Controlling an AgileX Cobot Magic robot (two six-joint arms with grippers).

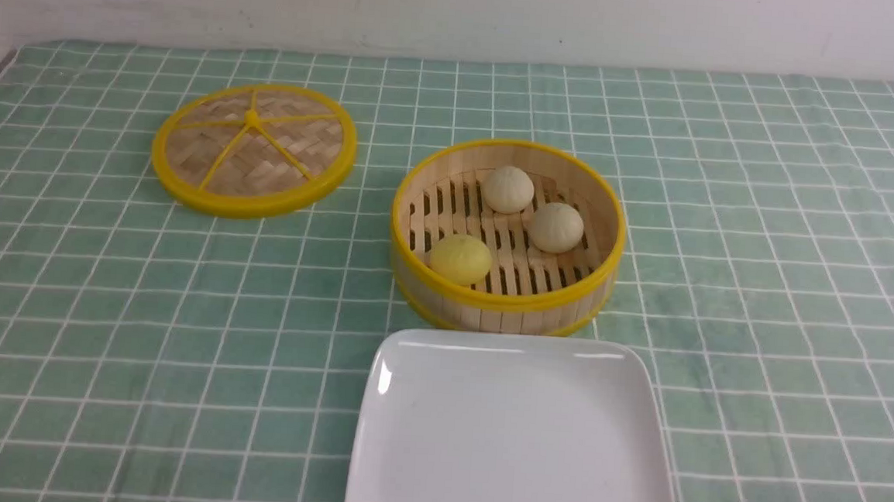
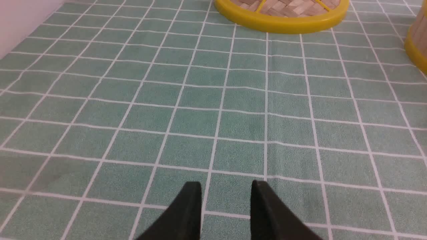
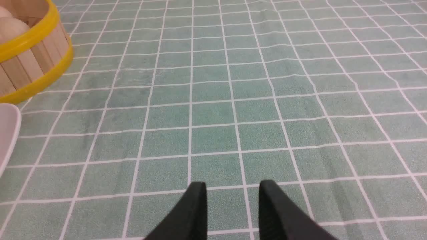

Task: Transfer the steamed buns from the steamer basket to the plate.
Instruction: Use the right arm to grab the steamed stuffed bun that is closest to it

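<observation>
A round steamer basket [image 1: 502, 305] of upright bamboo slats, bound by glossy yellow rims at top and bottom, is seen at the centre of the front view on a tabletop covered by a matte green cloth [image 1: 101, 323] gridded with thin white lines. All three steamed buns are held on its slatted floor: two smooth off-white domes, one [image 1: 507, 189] near the far wall and the other [image 1: 556, 227] just beside it towards the right, and a pale yellow bun [image 1: 460, 258] against the lower left wall. A glossy white square plate [image 1: 513, 441] with rounded corners and a shallow raised edge (nothing lies on it) is set just below the basket, at the bottom centre of the frame. A flat woven lid [image 1: 254, 148] with a yellow rim and yellow spokes is laid at the upper left, apart from the basket. In each wrist view a pair of tapered matte black fingers is shown over bare cloth: the left tool [image 2: 226, 186] and the right tool [image 3: 232, 186] are both released, with a clear gap between the tips and nothing grasped.
</observation>
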